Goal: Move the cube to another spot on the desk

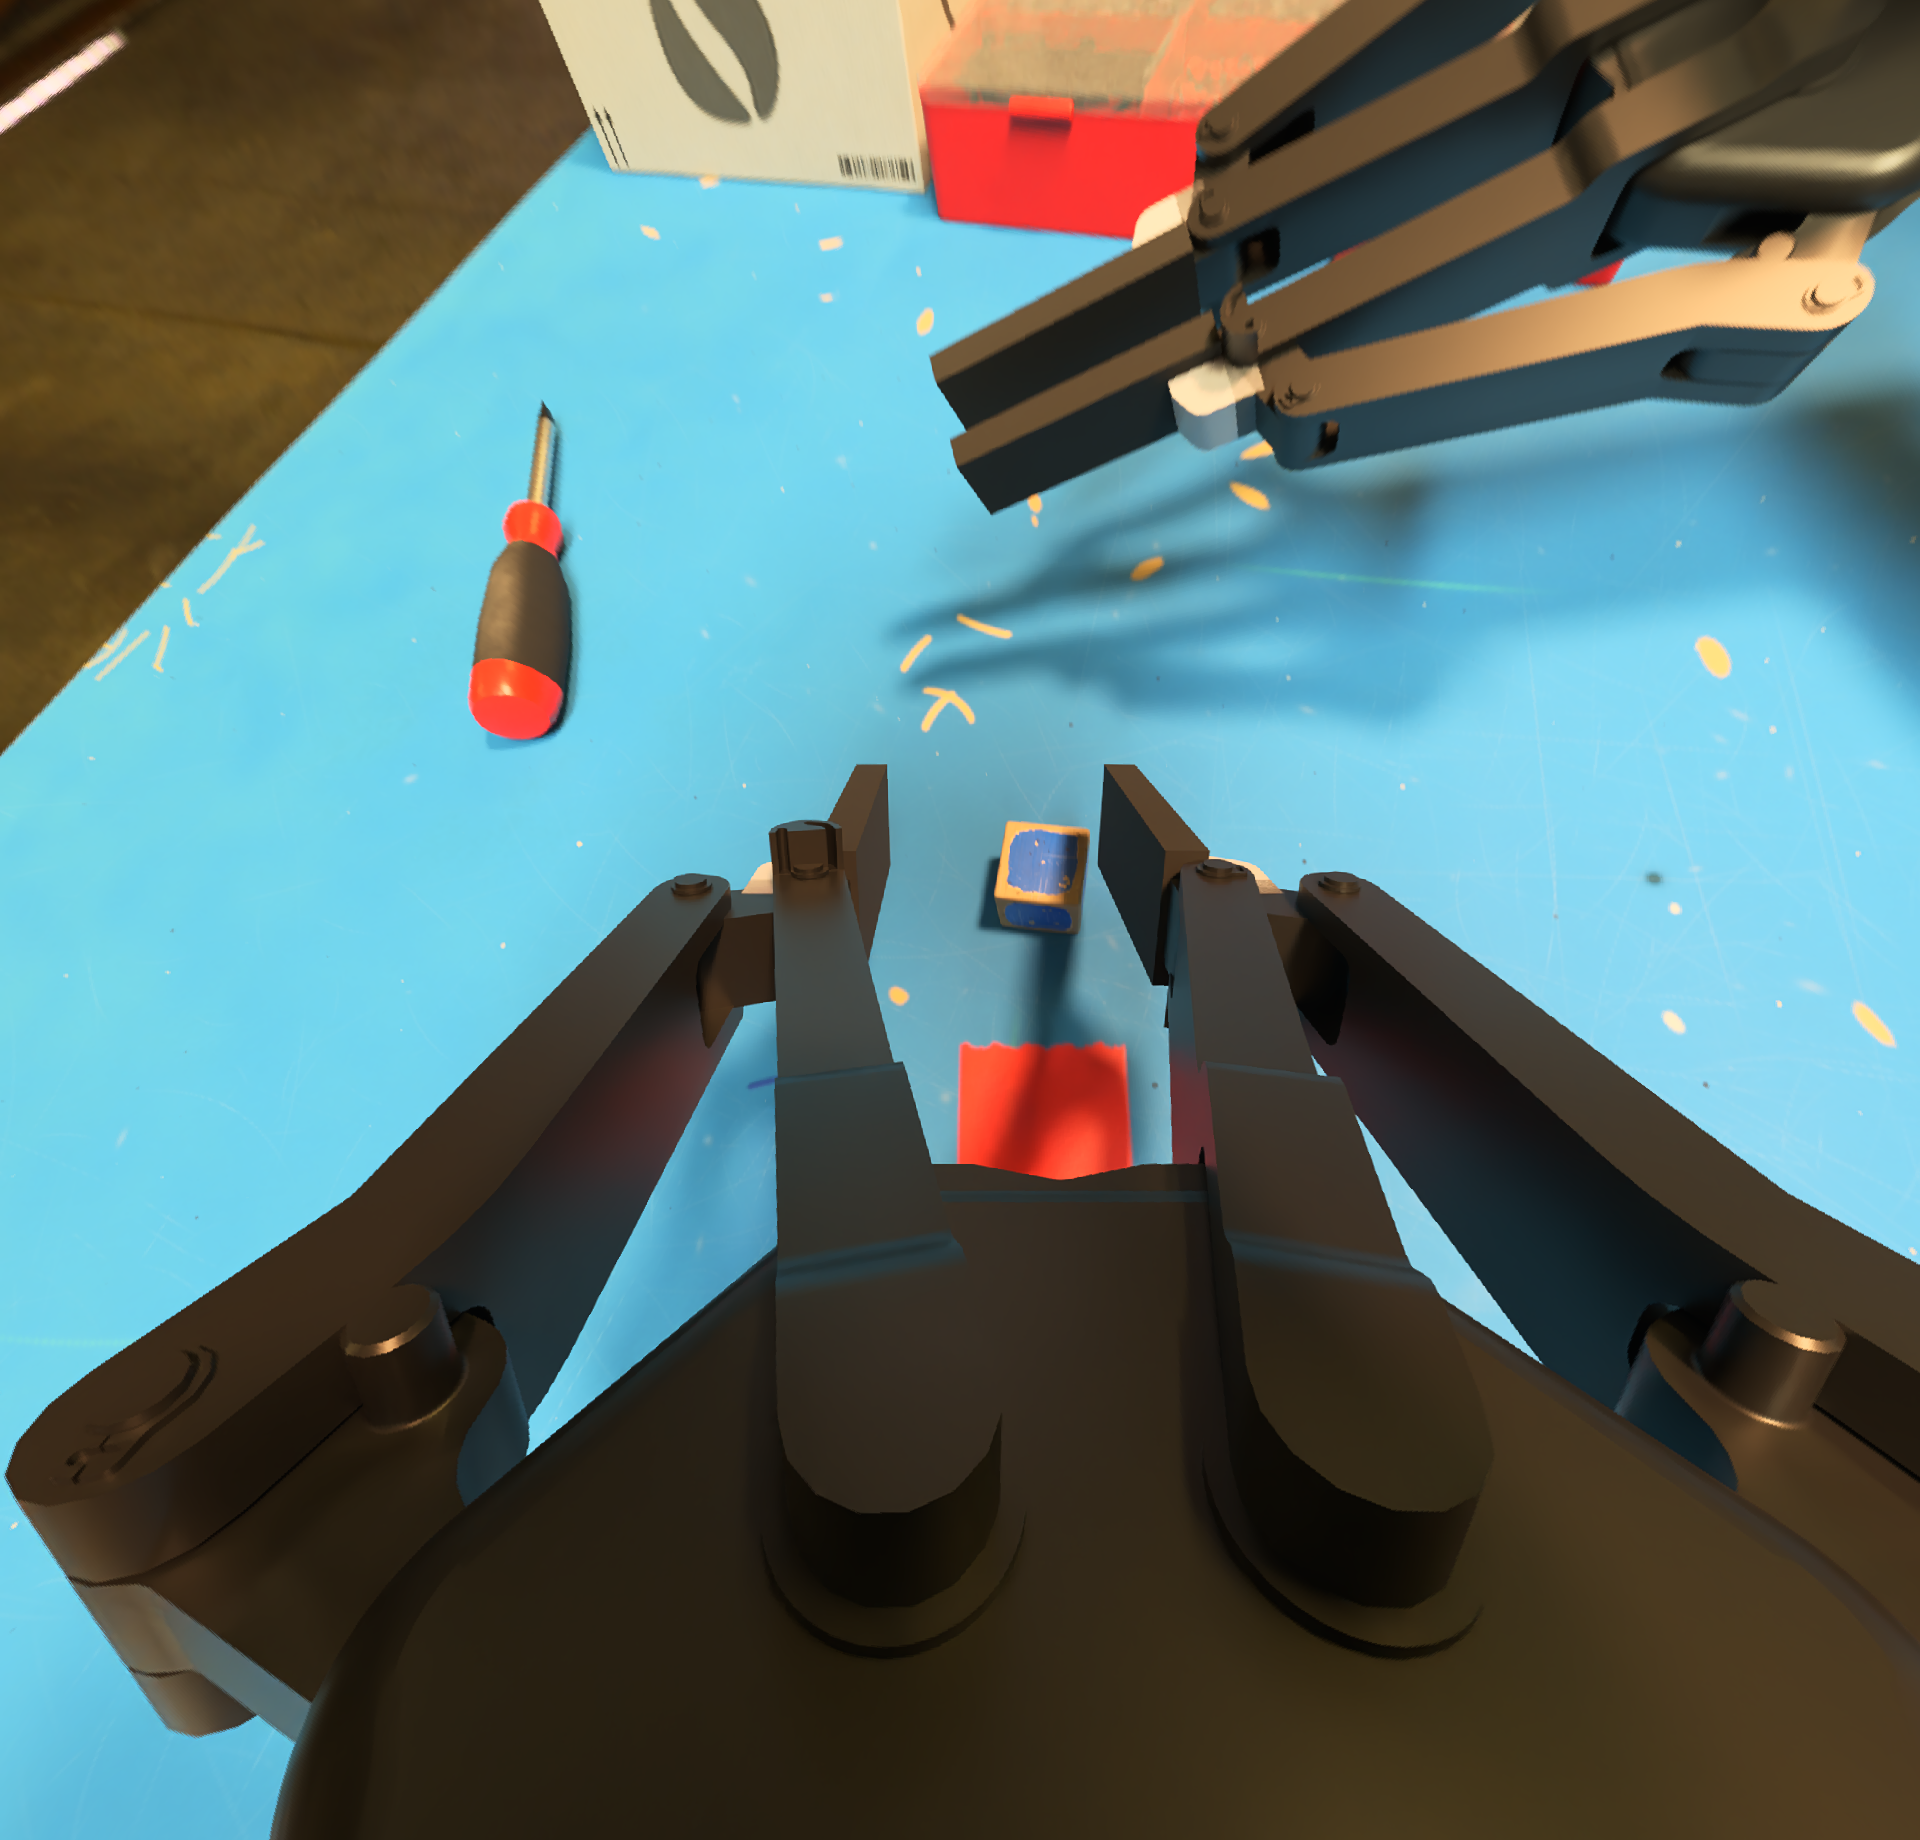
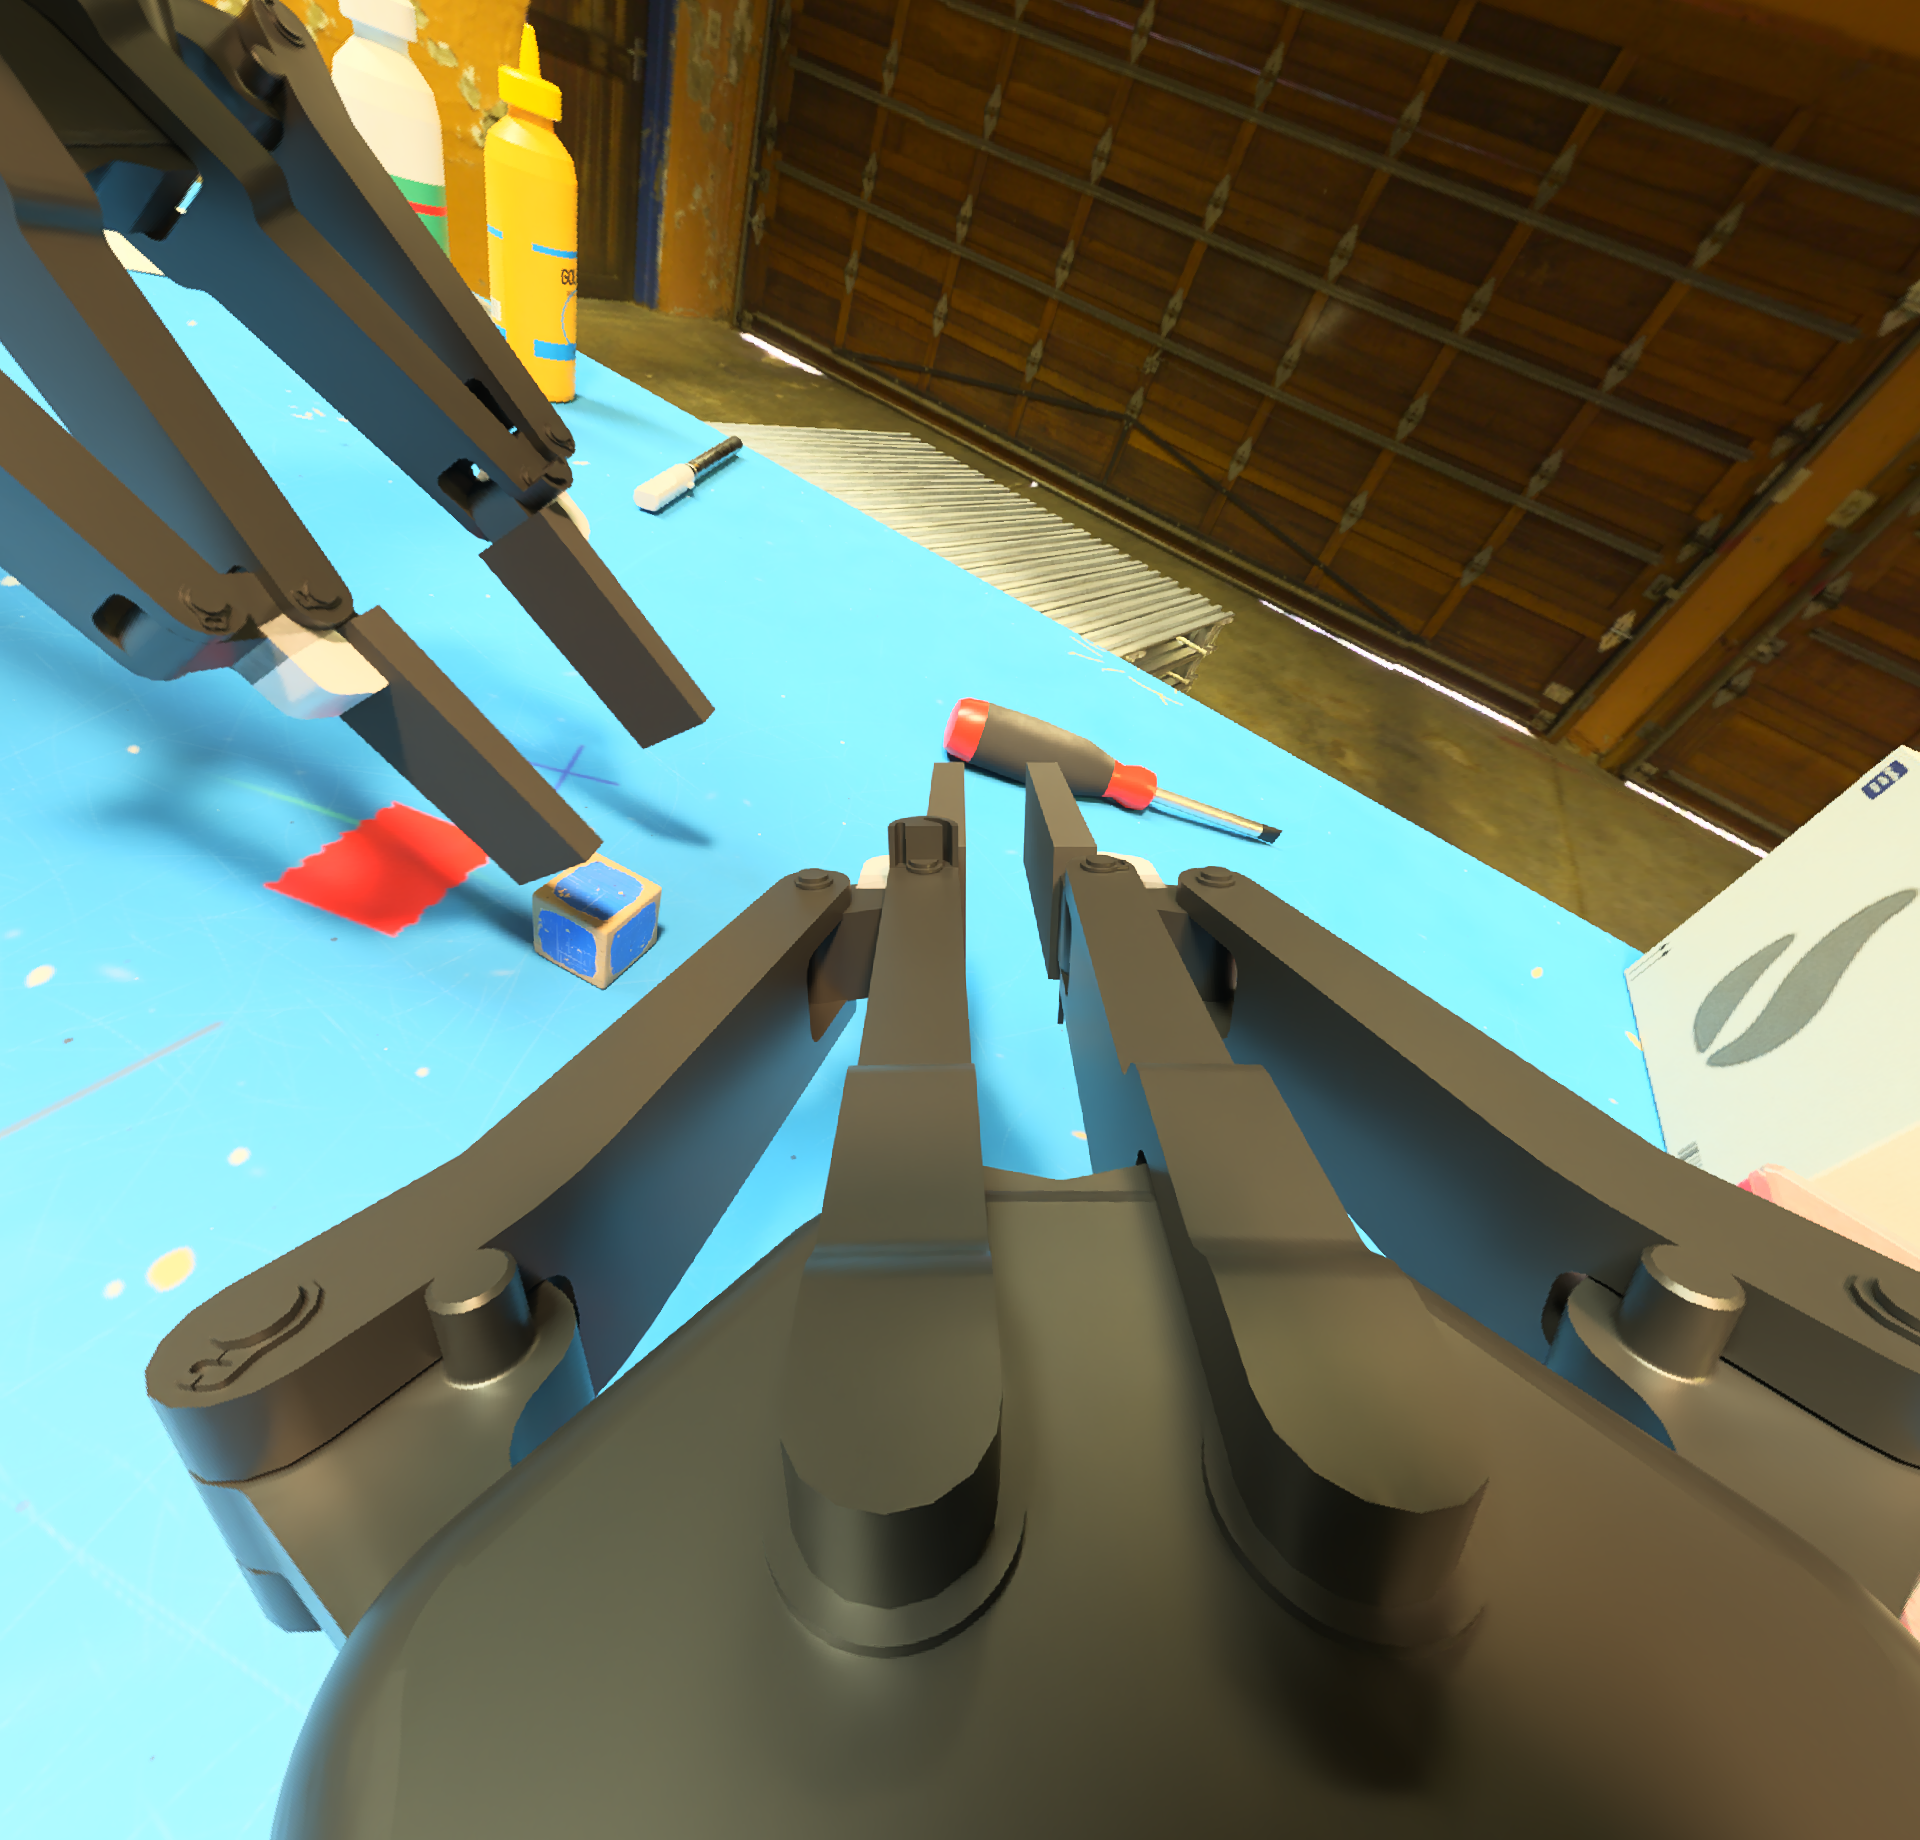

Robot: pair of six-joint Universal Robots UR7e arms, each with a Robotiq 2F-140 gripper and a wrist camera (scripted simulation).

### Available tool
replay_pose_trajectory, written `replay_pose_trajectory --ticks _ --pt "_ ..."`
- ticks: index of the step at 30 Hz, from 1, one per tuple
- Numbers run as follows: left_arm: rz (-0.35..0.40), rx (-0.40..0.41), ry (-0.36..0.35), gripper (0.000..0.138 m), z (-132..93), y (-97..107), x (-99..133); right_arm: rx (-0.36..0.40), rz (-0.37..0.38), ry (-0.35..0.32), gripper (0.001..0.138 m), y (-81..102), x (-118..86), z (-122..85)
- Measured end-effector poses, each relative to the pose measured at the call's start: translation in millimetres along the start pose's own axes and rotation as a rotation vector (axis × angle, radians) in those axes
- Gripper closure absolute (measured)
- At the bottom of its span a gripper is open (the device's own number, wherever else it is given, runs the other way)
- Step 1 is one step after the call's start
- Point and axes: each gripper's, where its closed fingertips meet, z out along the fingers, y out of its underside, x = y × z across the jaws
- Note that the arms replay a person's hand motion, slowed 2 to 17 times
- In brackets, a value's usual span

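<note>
The cube point(image 1: 1042, 876), wooden with worn blue faces, sits on the blue desk point(image 1: 727, 502). My left gripper point(image 1: 994, 793) is open, with the cube in the gap between its fingers, nearer the right finger. In the right wrist view the cube point(image 2: 597, 917) lies just under the tip of one finger of the left gripper point(image 2: 618, 793); I cannot tell whether they touch. My right gripper point(image 2: 995, 788) has its fingers nearly together and holds nothing. It hovers above the desk beyond the cube, also seen in the left wrist view point(image 1: 961, 429).
A red patch point(image 1: 1042, 1110) lies flat on the desk beside the cube. A red-and-black screwdriver point(image 1: 523, 616) lies to the left. A white box point(image 1: 748, 55) and a red case point(image 1: 1060, 164) stand at the far edge. Two bottles point(image 2: 532, 221) and a marker point(image 2: 686, 476) are farther off.
</note>
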Motion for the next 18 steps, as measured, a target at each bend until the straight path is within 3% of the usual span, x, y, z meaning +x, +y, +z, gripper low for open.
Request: replay_pose_trajectory --ticks 8,18 --pt "-0.04 0.166 -0.055 0.084 -7.2 -16.6 -11.3 0.005 0.007 0.006 0.123 -0.3 0.8 0.1" --pt "-0.075 0.235 -0.201 0.084 -16.6 -24.6 -33.1 0.008 0.023 0.004 0.12 0.1 0.4 0.1"
